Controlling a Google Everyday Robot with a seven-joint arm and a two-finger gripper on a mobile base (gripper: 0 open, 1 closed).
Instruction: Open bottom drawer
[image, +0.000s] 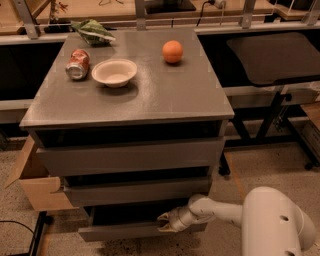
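Note:
The grey cabinet (135, 95) has three handle-less drawer fronts. The bottom drawer (125, 231) is the lowest and narrowest panel, and it stands pulled out a little, with a dark gap above its front. My gripper (165, 223) sits at the top edge of that front panel, toward its right side, at the end of my white arm (220, 210) that reaches in from the lower right. The two wider drawers, top (130, 157) and middle (135, 191), sit above it.
On the cabinet top lie a white bowl (114, 72), a can (77, 64), an orange (172, 51) and a green bag (92, 31). A cardboard box (37, 187) stands left of the cabinet. A dark table on black legs (272, 57) is to the right.

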